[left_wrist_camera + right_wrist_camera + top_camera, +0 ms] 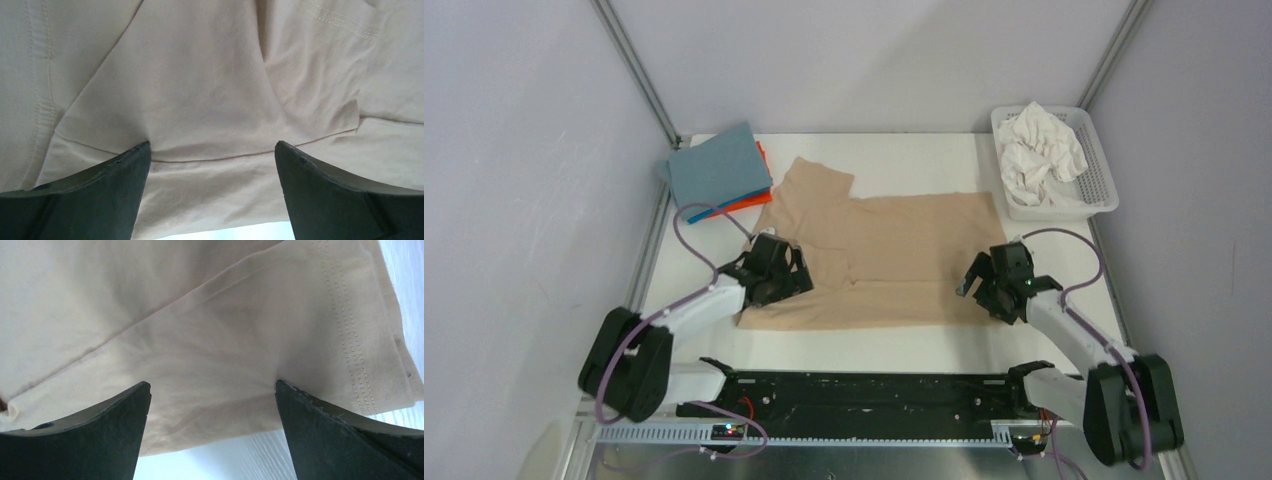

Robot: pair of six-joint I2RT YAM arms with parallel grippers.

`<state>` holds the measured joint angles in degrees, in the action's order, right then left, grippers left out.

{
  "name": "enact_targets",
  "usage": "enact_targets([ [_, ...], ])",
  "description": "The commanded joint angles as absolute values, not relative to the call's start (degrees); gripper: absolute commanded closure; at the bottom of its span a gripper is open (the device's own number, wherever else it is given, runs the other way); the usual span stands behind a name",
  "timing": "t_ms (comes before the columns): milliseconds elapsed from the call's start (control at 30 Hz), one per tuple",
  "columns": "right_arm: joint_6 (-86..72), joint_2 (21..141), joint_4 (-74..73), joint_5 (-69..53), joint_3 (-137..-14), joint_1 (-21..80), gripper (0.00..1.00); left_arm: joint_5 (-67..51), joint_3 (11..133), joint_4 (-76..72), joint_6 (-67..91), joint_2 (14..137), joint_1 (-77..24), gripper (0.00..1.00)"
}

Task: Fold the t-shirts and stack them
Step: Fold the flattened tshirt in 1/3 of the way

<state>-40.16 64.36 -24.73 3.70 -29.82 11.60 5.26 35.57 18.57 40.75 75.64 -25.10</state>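
A tan-beige t-shirt (894,260) lies spread on the white table, one sleeve pointing to the far left. My left gripper (776,272) is open, its fingertips pressed down on the shirt's left part; the left wrist view shows tan cloth (210,100) and a fold edge between the jaws. My right gripper (990,280) is open over the shirt's right hem; the right wrist view shows the stitched hem (350,340). Folded grey-blue (719,170), bright blue and orange (749,200) shirts are stacked at the far left. A crumpled white shirt (1042,150) lies in the basket.
A white slotted plastic basket (1104,185) stands at the far right corner. Metal frame posts rise at both back corners. A black rail (864,395) with the arm bases runs along the near edge.
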Motion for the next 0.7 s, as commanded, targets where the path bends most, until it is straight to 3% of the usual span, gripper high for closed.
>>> enact_targets([
  [0, -47.37, 56.33, -38.76, 6.04, -25.18, 16.65, 0.00, 5.63, 25.66, 23.53, 47.36, 68.46, -29.10, 0.00],
  [200, -58.74, 42.52, -48.61, 9.06, -23.19, 27.37, 0.01, 5.64, 19.56, 23.97, 50.53, 58.60, -31.97, 0.00],
  [433, -69.67, 35.98, -56.34, 12.03, -21.28, 37.45, 0.01, 8.12, 17.90, 30.38, 51.91, 52.65, -32.13, 0.00],
  [667, -64.58, 34.09, -54.02, 14.47, -25.94, 41.68, 0.01, 11.99, 17.39, 34.82, 52.68, 46.76, -32.16, 0.00],
])
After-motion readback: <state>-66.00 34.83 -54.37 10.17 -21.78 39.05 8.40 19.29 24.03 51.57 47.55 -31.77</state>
